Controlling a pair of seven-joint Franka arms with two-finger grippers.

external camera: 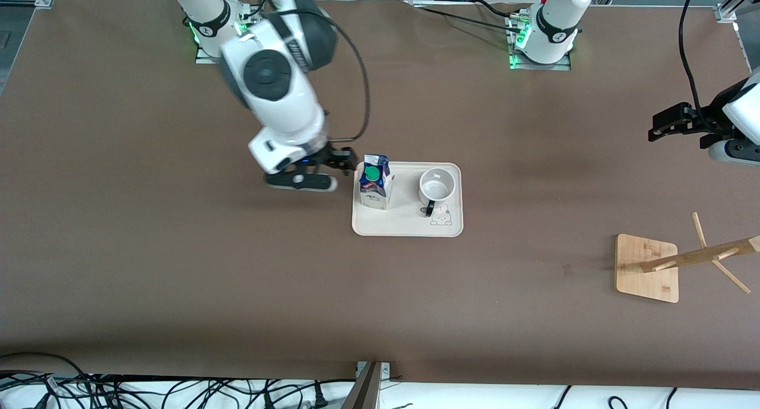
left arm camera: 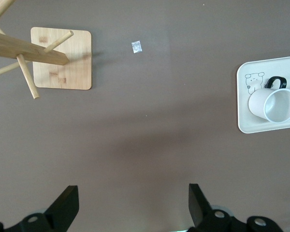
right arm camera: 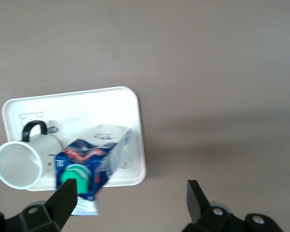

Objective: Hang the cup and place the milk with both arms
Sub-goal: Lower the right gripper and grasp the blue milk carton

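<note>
The milk (external camera: 375,182), a blue and white carton with a green cap, stands on a white tray (external camera: 407,222) at its right-arm end. The cup (external camera: 437,186) stands upright on the same tray beside the milk, with its black handle toward the front camera. My right gripper (external camera: 343,161) is open and empty, raised beside the tray next to the milk. In the right wrist view the gripper (right arm camera: 130,199) is over bare table, with the milk (right arm camera: 94,162) by one finger and the cup (right arm camera: 24,162) next to it. My left gripper (external camera: 659,127) is open, empty and raised at the left-arm end of the table.
A wooden cup rack (external camera: 647,266) with slanted pegs stands near the left arm's end, nearer the front camera than the tray. The left wrist view shows the left gripper (left arm camera: 133,203), the rack (left arm camera: 62,58), the cup (left arm camera: 275,104) and a small pale scrap (left arm camera: 137,46) on the brown table.
</note>
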